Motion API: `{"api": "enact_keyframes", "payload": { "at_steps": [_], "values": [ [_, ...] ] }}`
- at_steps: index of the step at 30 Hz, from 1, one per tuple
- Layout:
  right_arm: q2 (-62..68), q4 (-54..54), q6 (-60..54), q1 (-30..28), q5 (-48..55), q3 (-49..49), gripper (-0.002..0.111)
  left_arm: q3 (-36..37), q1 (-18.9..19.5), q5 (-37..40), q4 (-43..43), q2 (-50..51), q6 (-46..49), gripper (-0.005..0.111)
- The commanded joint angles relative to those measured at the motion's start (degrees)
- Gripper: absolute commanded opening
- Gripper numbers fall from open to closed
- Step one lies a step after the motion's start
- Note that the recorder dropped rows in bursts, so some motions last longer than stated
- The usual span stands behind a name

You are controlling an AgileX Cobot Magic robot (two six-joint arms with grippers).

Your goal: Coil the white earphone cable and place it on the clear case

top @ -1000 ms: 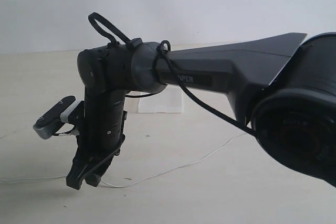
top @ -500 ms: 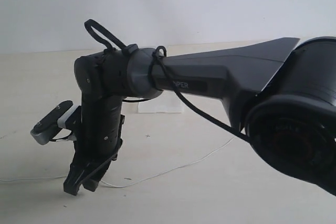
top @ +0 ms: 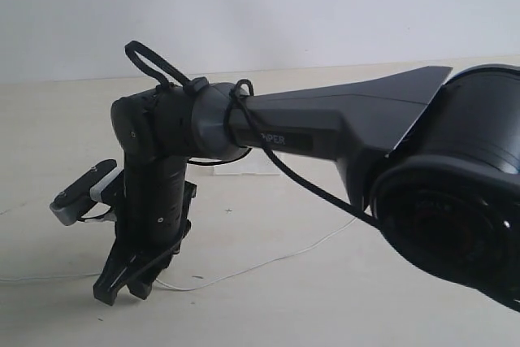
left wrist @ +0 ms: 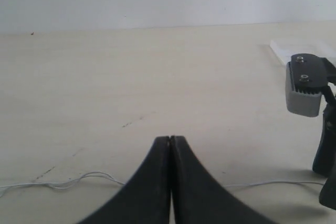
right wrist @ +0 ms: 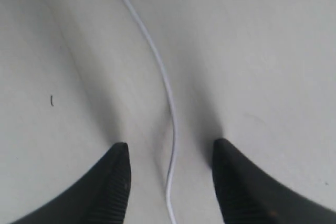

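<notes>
The white earphone cable (top: 268, 262) lies as a thin line across the table, passing under my right gripper (top: 122, 292). In the right wrist view that gripper (right wrist: 169, 144) is open, low over the table, with the cable (right wrist: 167, 90) running between its two fingers and touching neither. My left gripper (left wrist: 170, 138) is shut on nothing; the cable (left wrist: 79, 182) lies on the table beyond it, to both sides. The clear case (top: 258, 170) sits farther back, mostly hidden behind the right arm; its corner (left wrist: 299, 48) shows in the left wrist view. Earbuds and plug are out of view.
The right arm's dark forearm (top: 341, 119) and base joint (top: 455, 201) fill much of the exterior view. Its grey wrist camera (left wrist: 304, 90) shows beside the right gripper. A plain wall (top: 260, 6) stands behind the beige table (top: 366, 298).
The right arm has sunk and shifted slightly left, bringing its open gripper closer to the table over the cable. The cable has not moved.
</notes>
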Motion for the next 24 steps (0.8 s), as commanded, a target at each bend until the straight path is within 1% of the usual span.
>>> {"api": "enact_keyframes", "payload": {
  "at_steps": [1,6,11,18,24],
  "values": [
    [1.51,-2.45,2.23,0.01,1.07,-0.08,0.042,0.02,0.15,-0.35,0.16,-0.39,-0.22,0.000],
    [1.51,-7.77,4.82,0.01,3.10,-0.08,0.024,0.02,0.15,-0.35,0.16,-0.39,-0.22,0.000],
    [1.51,-8.36,4.82,0.01,3.22,-0.08,0.000,0.02,0.15,-0.35,0.16,-0.39,-0.22,0.000],
    [-0.15,-9.02,4.40,0.01,3.89,-0.20,0.000,0.02,0.15,-0.35,0.16,-0.39,-0.22,0.000],
    [-6.28,-9.80,4.32,0.01,3.49,-0.20,0.000,0.02,0.15,-0.35,0.16,-0.39,-0.22,0.000]
  ]
}}
